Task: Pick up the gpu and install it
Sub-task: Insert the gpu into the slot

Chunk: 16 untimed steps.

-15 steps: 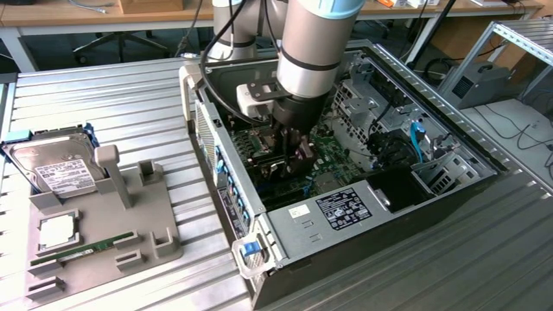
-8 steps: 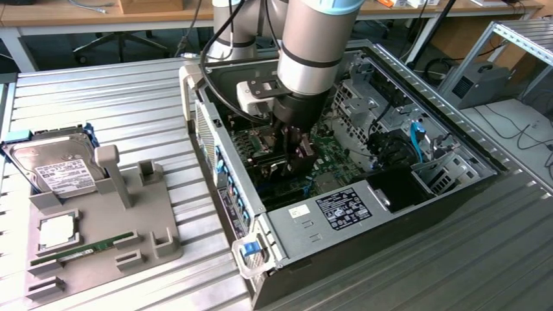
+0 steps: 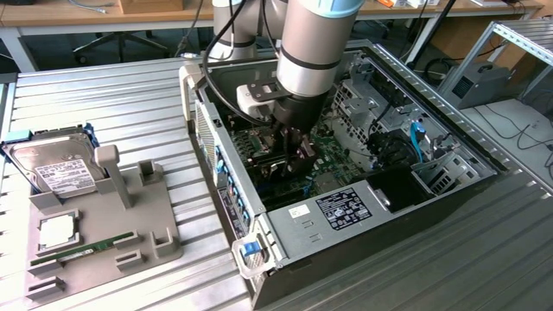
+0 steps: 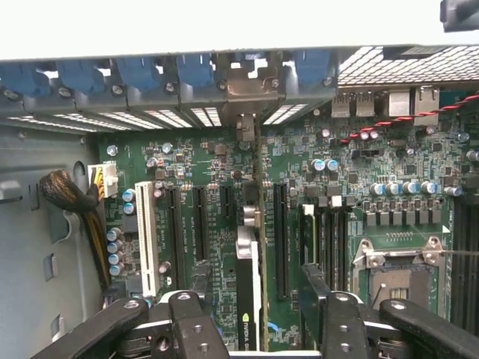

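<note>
Inside the case (image 3: 449, 188), the released gripper (image 4: 258, 314) straddles the upright gpu (image 4: 249, 284), its lower edge hidden.

Between my black gripper (image 4: 258, 329) fingers I see the gpu (image 4: 249, 288), black with a green logo, over the green motherboard (image 4: 209, 224); blue slot clips (image 4: 142, 75) beyond.

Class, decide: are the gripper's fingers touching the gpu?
Apart. The wrist view shows the gpu standing edge-on in the motherboard, with gaps between it and both fingers.

Even daylight, sharp — blown-out wrist edge
</note>
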Each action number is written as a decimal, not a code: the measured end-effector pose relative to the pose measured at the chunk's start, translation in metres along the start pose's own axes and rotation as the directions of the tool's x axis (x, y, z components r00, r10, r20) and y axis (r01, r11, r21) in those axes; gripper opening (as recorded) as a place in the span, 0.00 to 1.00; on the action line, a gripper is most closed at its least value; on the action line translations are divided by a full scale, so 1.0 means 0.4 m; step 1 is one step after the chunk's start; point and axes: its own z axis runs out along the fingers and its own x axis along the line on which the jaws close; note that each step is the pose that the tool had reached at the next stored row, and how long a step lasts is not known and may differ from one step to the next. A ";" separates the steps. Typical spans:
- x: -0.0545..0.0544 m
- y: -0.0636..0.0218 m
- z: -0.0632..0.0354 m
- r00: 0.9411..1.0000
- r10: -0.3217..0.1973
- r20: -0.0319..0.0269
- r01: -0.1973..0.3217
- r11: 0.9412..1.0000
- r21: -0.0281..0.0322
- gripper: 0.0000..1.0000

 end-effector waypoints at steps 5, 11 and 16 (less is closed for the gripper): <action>0.000 0.000 0.008 1.000 -0.012 0.000 0.012 1.000 0.000 0.58; 0.000 0.000 0.008 1.000 -0.012 0.000 0.012 1.000 0.000 0.58; 0.000 0.000 0.008 1.000 -0.013 0.000 0.013 1.000 0.000 0.49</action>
